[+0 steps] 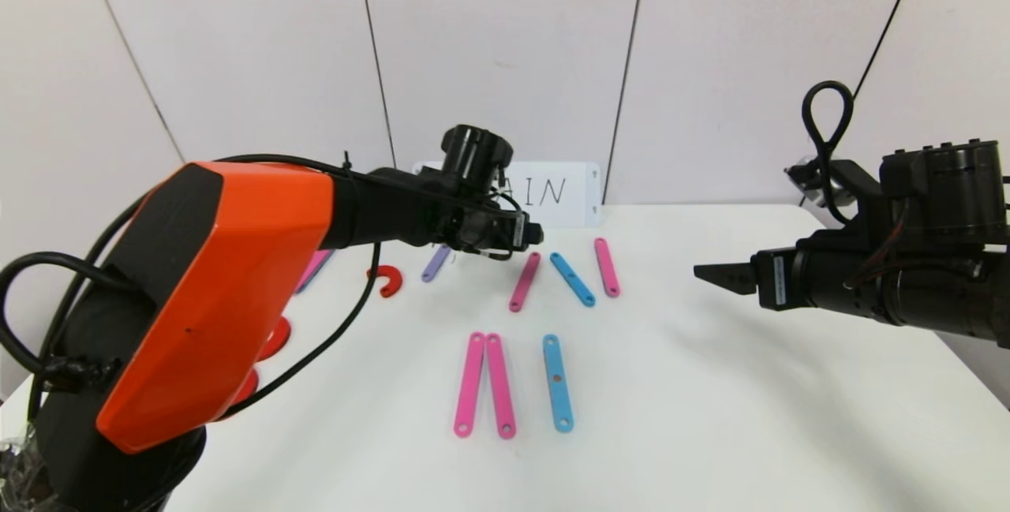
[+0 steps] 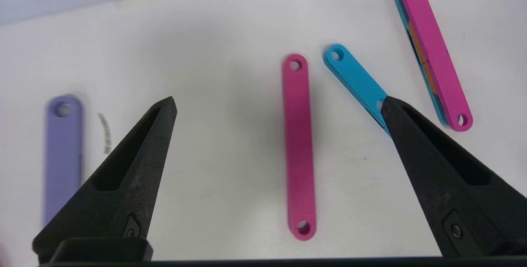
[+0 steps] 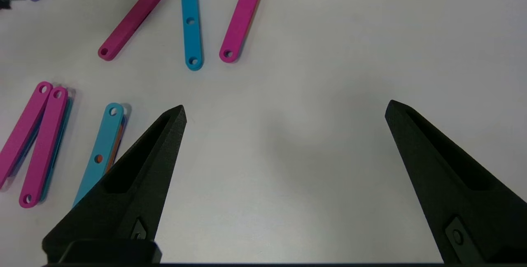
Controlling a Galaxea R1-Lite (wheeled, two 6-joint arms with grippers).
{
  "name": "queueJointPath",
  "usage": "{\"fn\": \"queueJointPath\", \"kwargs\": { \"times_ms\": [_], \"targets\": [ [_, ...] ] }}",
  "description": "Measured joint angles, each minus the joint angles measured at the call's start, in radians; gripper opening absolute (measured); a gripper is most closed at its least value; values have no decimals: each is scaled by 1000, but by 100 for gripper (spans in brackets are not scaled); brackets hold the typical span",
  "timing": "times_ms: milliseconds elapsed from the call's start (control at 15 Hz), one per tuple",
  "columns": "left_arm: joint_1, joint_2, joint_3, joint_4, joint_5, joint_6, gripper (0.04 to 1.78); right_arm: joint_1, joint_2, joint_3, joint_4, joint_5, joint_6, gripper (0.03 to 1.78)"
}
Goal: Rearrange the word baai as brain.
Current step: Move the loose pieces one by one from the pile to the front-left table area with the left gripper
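Note:
The word's pieces lie on the white table (image 1: 710, 417). At the back lie a purple strip (image 1: 435, 263), a red arc (image 1: 387, 281), a pink strip (image 1: 525, 282), a blue strip (image 1: 572, 279) and another pink strip (image 1: 607, 267). My left gripper (image 1: 530, 234) hovers open over the first pink strip. In the left wrist view that strip (image 2: 298, 147) lies between the spread fingers, untouched, with the gripper (image 2: 278, 102) above it. In front lie two pink strips (image 1: 469, 384) (image 1: 500, 386) and a blue one (image 1: 557, 383). My right gripper (image 1: 714, 275) is open and empty over bare table (image 3: 286, 108).
A white card with handwriting (image 1: 556, 192) stands against the back wall, partly hidden by my left arm. More red arcs (image 1: 276, 338) and a pink strip (image 1: 314, 267) lie at the left, mostly hidden behind the orange arm.

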Motion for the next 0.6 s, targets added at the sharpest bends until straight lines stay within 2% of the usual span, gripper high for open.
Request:
{"fn": "queueJointPath", "kwargs": {
  "times_ms": [600],
  "targets": [
    [288,-107,8,153,-3,132,174,2,30,-4,-1,-1,0,170]
  ]
}}
